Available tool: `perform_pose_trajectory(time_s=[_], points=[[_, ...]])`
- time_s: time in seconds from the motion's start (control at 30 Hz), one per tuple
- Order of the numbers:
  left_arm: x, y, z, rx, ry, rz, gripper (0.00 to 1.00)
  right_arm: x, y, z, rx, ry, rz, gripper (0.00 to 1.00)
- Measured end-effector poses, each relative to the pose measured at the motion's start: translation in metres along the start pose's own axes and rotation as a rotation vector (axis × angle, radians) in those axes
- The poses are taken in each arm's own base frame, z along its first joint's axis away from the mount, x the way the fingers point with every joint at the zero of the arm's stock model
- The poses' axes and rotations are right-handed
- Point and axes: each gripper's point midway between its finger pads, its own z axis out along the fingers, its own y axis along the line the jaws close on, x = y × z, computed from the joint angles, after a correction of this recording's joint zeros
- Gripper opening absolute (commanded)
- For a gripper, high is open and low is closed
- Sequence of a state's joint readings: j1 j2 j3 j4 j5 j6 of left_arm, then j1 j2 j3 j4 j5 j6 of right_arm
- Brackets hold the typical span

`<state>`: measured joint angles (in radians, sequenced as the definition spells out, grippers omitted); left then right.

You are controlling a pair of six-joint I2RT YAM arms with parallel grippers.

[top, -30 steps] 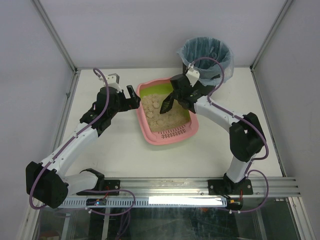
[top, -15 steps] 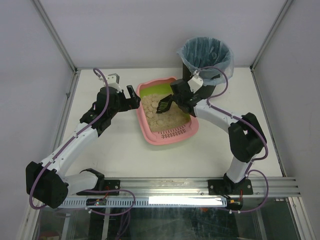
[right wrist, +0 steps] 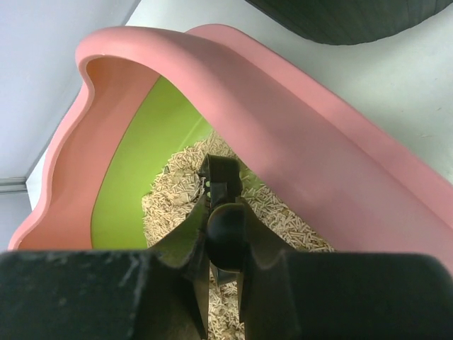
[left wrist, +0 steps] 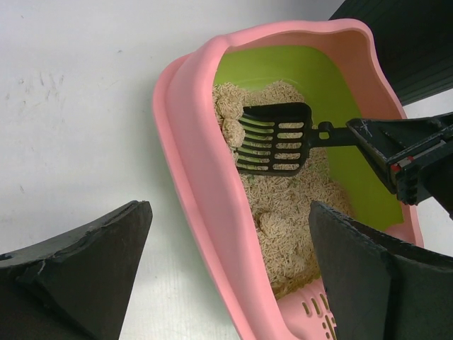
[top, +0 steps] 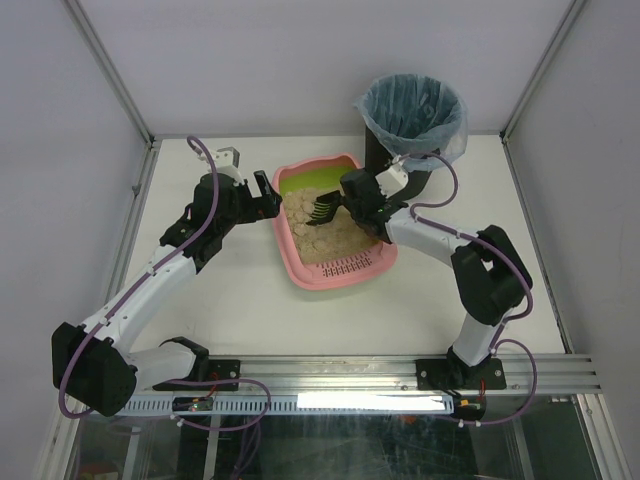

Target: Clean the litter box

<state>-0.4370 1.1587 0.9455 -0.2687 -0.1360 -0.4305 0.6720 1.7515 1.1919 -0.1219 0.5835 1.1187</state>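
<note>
From above, the litter box (top: 340, 272) sits central on the table (top: 250, 310), with the left gripper (top: 266, 197) at its far-left corner. Left wrist: jaws wide, empty, the pink wall beyond them. Right wrist: the right gripper (right wrist: 225, 239) clamps the black scoop (right wrist: 221, 177) inside the box.

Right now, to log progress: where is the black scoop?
Top view, centre: the scoop, held by the right gripper, lies low at the left-centre of the litter box.

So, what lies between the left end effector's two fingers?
Nothing: the litter box's pink side wall lies beyond the left end effector, with litter beside it; the left wrist view shows this.
</note>
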Motion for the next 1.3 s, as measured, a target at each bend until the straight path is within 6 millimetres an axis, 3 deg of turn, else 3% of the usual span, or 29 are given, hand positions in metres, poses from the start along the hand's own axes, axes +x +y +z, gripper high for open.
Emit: perform_pose_trajectory(time_s=[0.37, 0.6, 0.93, 1.13, 1.3], points=[[0.002, 0.0, 0.002, 0.003, 0.01, 0.001, 0.99, 0.011, 0.01, 0.01, -0.071, 0.007, 0.058, 0.0], [0.003, 0.0, 0.002, 0.002, 0.01, 0.001, 0.99, 0.011, -0.006, -0.003, -0.136, -0.013, 0.091, 0.0], [0.003, 0.0, 0.002, 0.003, 0.011, 0.001, 0.99, -0.014, -0.024, -0.035, -0.201, -0.055, 0.125, 0.0], [0.003, 0.0, 0.002, 0.003, 0.011, 0.001, 0.99, -0.039, -0.03, -0.053, -0.259, -0.085, 0.188, 0.0], [0.003, 0.0, 0.002, 0.003, 0.011, 0.001, 0.99, -0.06, -0.05, -0.063, -0.318, -0.079, 0.251, 0.0]])
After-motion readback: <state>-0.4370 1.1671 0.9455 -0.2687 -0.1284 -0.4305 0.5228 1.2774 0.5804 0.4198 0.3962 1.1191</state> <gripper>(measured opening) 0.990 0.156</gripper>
